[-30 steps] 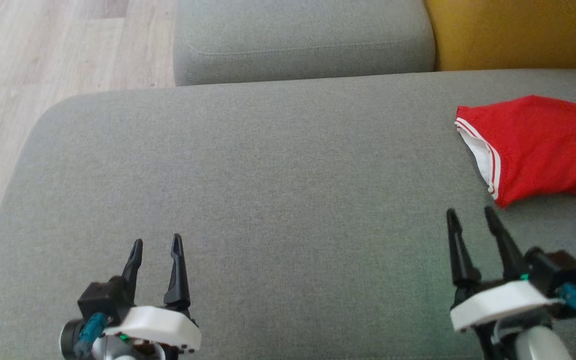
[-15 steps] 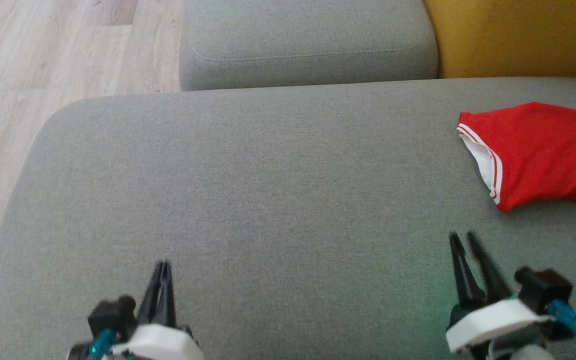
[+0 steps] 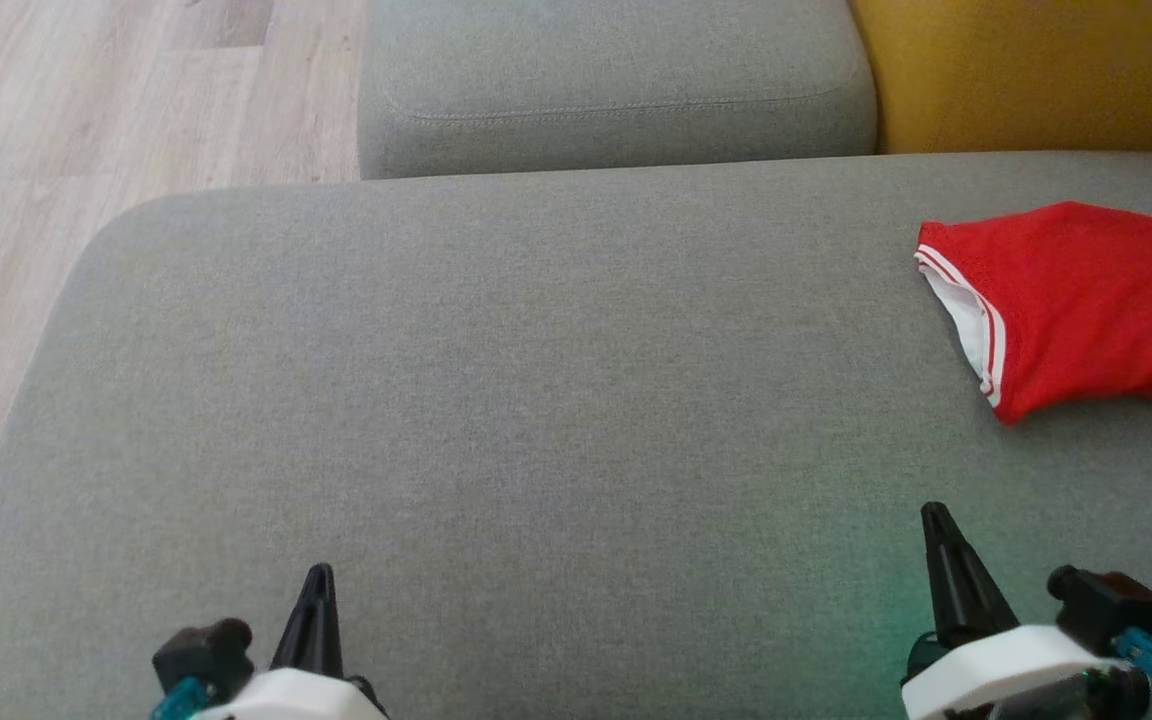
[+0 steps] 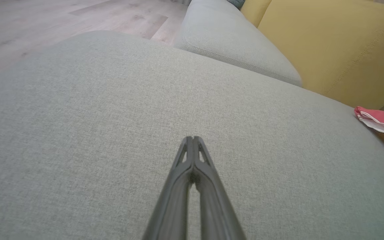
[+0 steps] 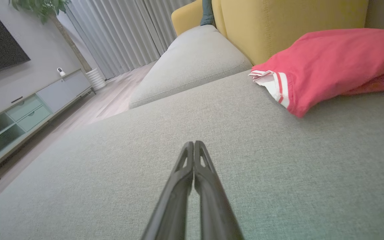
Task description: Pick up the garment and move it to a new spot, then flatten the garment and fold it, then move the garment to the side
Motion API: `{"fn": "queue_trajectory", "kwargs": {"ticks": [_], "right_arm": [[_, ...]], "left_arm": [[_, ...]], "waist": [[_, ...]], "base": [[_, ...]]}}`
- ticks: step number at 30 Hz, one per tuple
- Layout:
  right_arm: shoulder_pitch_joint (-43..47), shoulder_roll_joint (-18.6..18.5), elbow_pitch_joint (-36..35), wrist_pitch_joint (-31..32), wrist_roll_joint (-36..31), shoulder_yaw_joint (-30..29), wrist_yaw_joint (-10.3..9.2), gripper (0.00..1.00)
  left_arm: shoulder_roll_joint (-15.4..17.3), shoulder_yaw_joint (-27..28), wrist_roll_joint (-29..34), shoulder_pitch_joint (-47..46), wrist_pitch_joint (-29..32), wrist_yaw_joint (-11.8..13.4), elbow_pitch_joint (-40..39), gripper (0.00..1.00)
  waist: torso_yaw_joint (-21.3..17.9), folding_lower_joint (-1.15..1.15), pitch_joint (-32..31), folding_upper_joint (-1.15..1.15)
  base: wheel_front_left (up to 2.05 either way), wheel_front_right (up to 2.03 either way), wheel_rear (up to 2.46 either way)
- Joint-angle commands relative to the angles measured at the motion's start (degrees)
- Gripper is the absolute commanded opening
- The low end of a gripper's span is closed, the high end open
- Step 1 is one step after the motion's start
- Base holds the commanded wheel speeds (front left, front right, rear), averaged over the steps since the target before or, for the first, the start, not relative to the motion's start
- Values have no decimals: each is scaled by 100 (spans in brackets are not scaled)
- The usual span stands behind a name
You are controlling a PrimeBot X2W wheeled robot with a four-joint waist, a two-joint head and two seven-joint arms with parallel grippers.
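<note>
At the far left of the head view, pale wood floor (image 3: 86, 120) runs beside the grey seat (image 3: 536, 380) that we lean over. Our left gripper (image 3: 318, 578) rises from the lower left edge. Its two dark fingers are pressed together into a single point, and they hold nothing. In the left wrist view we see the same gripper (image 4: 192, 139) with its tips touching and grey fabric all round them. Whether the tips rest on the seat we cannot tell.

Past the seat's far edge sits a second grey cushion (image 3: 616, 90), and a yellow backrest (image 3: 1026, 70) stands to the right of it.

Our right gripper (image 3: 934, 520) comes up at the lower right, also closed tight and empty. In the right wrist view its fingers (image 5: 208, 186) meet along their length above the seat.

The garment (image 3: 1086, 300) lies on the seat at the far right, well apart from both grippers and ahead of the right one. It is red and folded over, with a white, red-striped band along its left edge, and it runs off the right side of the head view. In the right wrist view we find the garment (image 5: 328, 60) at the upper right, in front of the backrest. The left wrist view catches it (image 4: 383, 121) at the right edge.
</note>
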Motion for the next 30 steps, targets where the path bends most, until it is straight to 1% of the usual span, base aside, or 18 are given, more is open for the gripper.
{"fn": "queue_trajectory", "kwargs": {"ticks": [1,30], "right_arm": [[-310,-58,-166,41,191,-24,-1,0],[-544,-125,-106,263,2042,-168,-2,0]], "left_arm": [[-1,149,-154,-302,36,-54,-154,0],[-45,642,-1816,-584,448,-508,-66,0]], "waist": [[0,0,3,0],[-4,0,60,0]], "base": [[0,0,0],[0,0,0]]}}
